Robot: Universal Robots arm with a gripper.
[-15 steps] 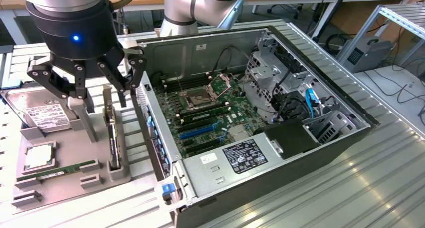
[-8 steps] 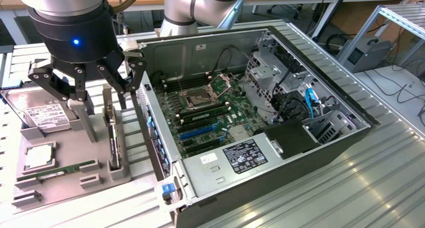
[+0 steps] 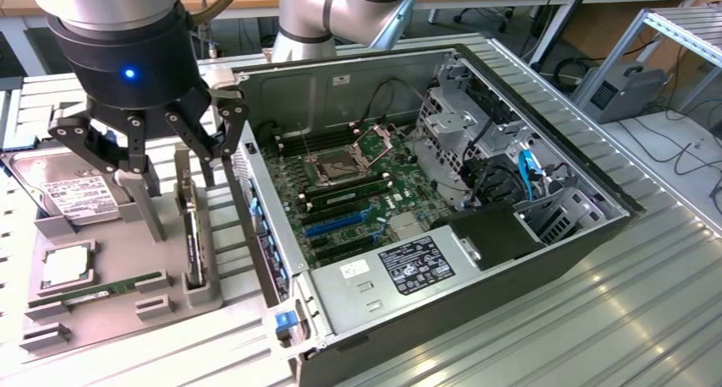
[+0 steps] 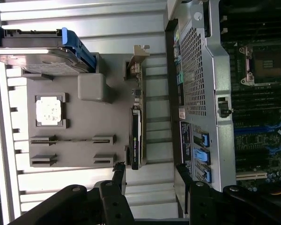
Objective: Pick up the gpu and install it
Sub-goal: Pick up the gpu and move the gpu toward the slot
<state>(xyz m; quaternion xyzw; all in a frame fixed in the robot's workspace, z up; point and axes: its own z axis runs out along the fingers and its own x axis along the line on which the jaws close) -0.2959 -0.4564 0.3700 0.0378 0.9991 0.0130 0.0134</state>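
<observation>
While its jaws stand apart: one black gripper [image 3: 181, 155]; one green-and-black gpu card [image 3: 194, 235] on edge beneath their gap; wrist view adds its silver bracket [image 4: 139, 51].

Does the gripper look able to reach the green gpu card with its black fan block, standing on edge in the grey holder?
Probably yes: the open gripper hangs above the gpu card, whose upper edge is uncovered. The dark computer case close beside it may crowd the approach.
</observation>
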